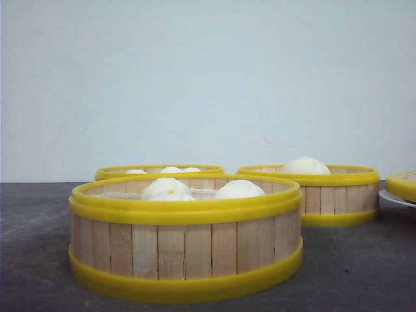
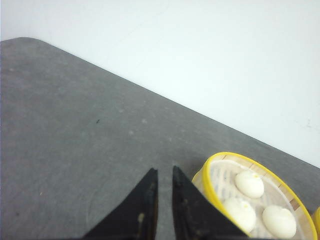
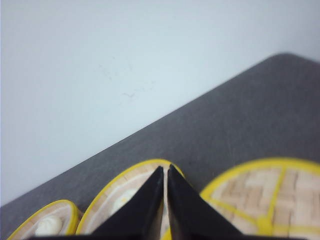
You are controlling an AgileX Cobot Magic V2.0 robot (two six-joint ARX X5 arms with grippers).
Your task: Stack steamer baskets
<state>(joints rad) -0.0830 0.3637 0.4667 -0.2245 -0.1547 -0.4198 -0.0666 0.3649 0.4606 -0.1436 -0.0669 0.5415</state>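
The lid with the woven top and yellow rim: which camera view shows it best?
The right wrist view: the lid fills a corner there, its woven face and yellow cross bars plain. The front view catches only its edge at the frame's side. The left wrist view does not show it.

Three unstacked steamer baskets (image 1: 185,237) (image 1: 159,171) (image 1: 338,192), buns inside.

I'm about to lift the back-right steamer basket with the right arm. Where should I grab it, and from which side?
Grip the back-right steamer basket by its top yellow rim, coming straight down from above with one finger inside the wall and one outside. The wall is shallow and too wide to span. Pick a stretch of rim away from the bun inside. The right gripper looks nearly closed, so open it first.
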